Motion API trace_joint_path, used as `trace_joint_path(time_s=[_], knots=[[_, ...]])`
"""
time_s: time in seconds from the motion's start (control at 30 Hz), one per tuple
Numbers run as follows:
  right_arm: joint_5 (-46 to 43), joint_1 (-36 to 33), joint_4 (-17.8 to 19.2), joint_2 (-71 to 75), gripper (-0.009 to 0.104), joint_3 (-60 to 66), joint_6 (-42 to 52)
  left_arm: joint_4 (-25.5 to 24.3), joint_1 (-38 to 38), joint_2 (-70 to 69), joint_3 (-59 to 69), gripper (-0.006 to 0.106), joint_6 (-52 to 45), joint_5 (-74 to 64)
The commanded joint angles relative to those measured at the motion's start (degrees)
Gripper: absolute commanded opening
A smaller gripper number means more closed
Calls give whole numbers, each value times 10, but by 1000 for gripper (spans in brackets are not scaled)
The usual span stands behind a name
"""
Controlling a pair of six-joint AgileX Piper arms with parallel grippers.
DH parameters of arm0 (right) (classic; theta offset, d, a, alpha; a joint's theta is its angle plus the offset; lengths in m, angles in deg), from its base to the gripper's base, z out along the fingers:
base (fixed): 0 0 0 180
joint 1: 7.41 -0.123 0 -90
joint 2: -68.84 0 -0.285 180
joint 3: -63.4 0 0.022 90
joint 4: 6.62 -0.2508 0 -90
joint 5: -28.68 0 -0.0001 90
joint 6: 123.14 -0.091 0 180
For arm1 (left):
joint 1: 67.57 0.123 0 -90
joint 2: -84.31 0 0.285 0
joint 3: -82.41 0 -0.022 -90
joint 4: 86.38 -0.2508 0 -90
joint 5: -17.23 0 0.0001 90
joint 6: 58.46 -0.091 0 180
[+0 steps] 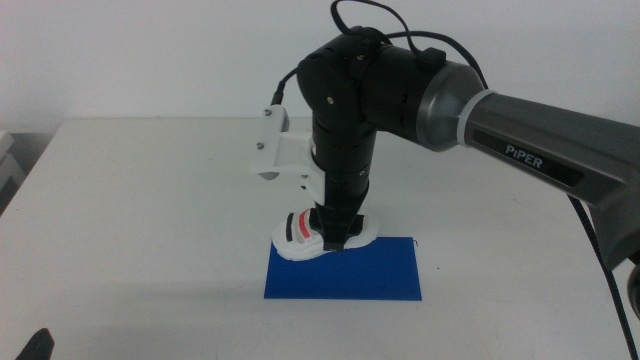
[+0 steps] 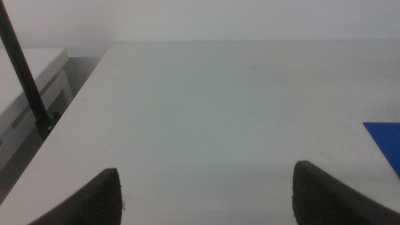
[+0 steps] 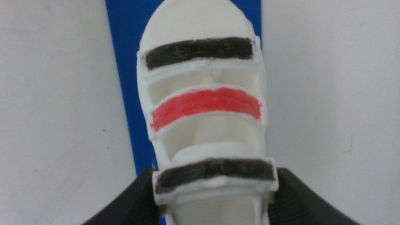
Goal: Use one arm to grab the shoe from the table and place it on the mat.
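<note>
One arm point(image 1: 380, 90), jaws gripping shoe point(image 1: 322, 236) (over mat's point(image 1: 345, 275) far edge)

Open table on my left, a crowded far edge of the mat on my right

My right gripper point(image 1: 335, 238) is clamped on the shoe point(image 1: 305, 235) at the far edge of the mat point(image 1: 345, 270), and my arm point(image 1: 420, 100) reaches in above the table's point(image 1: 130, 200) right half. The mat's near part lies bare. My left gripper point(image 2: 206, 194) waits with jaws spread by the near-left corner, bare tabletop ahead.
</note>
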Motion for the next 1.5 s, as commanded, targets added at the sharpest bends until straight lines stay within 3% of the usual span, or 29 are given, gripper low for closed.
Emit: trace_joint_path(time_s=[0.0, 0.37, 0.93, 1.03, 1.13, 1.27, 1.47], knots=[[24, 16, -8, 28, -4, -12, 15, 5, -2, -6, 5, 94, 3, 46], [-2, 46, -38, -8, -4, -12, 10, 5, -2, -6, 5, 94, 3, 46], [-4, 51, -36, -44, 0, -12, 11, 5, -2, -6, 5, 94, 3, 46], [-5, 51, -42, -44, 56, -12, 15, 5, -2, -6, 5, 94, 3, 46], [-4, 54, -50, -42, 76, -13, 15, 5, -2, -6, 5, 94, 3, 46], [-4, 62, -78, -18, 90, -13, 5, 5, -2, -6, 5, 94, 3, 46], [-11, 104, -82, 83, 92, 14, -133, 5, -2, -6, 5, 94, 3, 46]])
